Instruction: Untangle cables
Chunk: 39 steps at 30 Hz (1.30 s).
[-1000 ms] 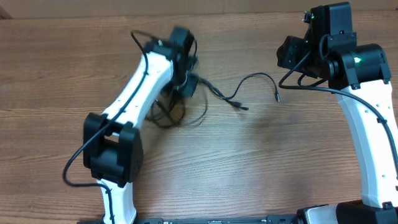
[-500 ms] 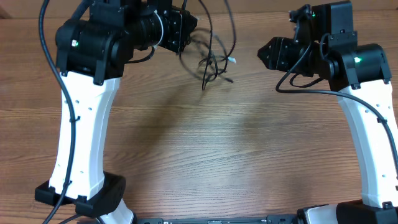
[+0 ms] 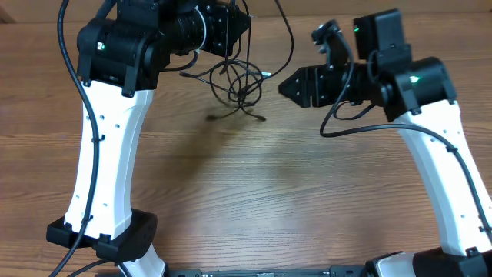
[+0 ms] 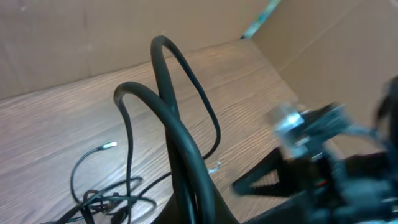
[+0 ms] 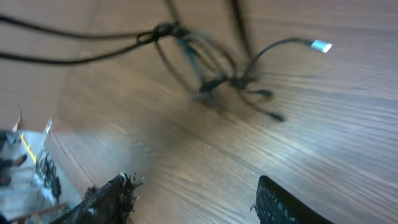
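My left gripper (image 3: 235, 29) is clamped on the tangled black cables (image 3: 240, 86), which dangle in a knot over the wooden table (image 3: 254, 200). My right gripper (image 3: 288, 85) hangs just beside them, jaws spread.

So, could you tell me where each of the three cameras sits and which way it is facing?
Overhead: above the table, looking straight down; shows both arms, the left gripper holding the cables up, the right gripper beside them.
Left wrist: looks down past the hanging cables toward the table; own fingers unclear, the right gripper blurred at right.
Right wrist: low, facing the cables; its own open fingers at the bottom edge.
Shared: all three show the cables.
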Tool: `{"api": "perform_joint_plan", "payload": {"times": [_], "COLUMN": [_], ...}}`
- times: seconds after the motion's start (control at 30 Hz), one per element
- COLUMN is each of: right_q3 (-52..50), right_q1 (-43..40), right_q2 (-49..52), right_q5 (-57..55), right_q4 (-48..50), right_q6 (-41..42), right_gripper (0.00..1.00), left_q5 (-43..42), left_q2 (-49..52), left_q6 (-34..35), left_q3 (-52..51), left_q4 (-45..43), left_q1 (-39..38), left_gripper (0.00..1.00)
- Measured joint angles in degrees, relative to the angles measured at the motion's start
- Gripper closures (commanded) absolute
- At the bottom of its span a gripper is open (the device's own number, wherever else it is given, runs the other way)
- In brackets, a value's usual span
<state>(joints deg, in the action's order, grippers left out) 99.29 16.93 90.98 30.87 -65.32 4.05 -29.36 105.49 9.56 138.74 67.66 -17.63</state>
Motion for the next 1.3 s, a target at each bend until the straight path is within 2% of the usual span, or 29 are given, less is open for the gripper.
{"api": "perform_joint_plan", "payload": {"times": [0.2,0.33,0.43,0.57,0.8,0.9,1.03,1.2,1.3], "right_q3": [-0.87,-1.11,-1.27,-1.49,-1.49,-1.49,-1.49,-1.49,-1.53], "right_q1": [3.02,3.76,3.78,3.8,3.8,3.78,3.78,3.78,3.78], "right_q2": [4.83,9.14,12.33,13.14,13.14,13.14,13.14,13.14,13.14], "right_q5": [0.2,-0.66,-3.1,-6.64,-20.46,-21.51,-21.55,-21.94,-22.14], "right_q4": [3.52,6.6,8.79,11.5,16.17,16.9,15.96,11.15,5.66], "right_q6": [-0.5,-0.74,-0.76,-0.74,6.19,7.41,7.98,8.26,8.35], "right_gripper": [0.39,0.47,0.44,0.44,0.46,0.45,0.39,0.36,0.36], "left_q5": [-4.63,-7.37,-9.09,-10.23,-12.04,-12.55,-12.87,-10.12,-1.27], "left_q2": [0.0,0.0,0.0,0.0,0.0,0.0,-0.07,-1.75,-3.76], "left_q6": [2.1,2.6,2.99,3.65,4.09,5.09,6.45,6.97,7.08], "left_q3": [0.0,0.0,0.0,0.0,0.0,0.0,-0.02,-0.07,0.02], "left_q4": [-2.51,-3.37,-3.39,-3.41,-4.98,-6.34,-11.28,-15.39,-10.84], "left_q1": [0.0,0.0,0.0,0.0,0.15,0.44,1.49,4.0,4.9], "left_gripper": [0.96,0.96,0.96,0.96,0.96,0.96,0.96,0.96,0.96]}}
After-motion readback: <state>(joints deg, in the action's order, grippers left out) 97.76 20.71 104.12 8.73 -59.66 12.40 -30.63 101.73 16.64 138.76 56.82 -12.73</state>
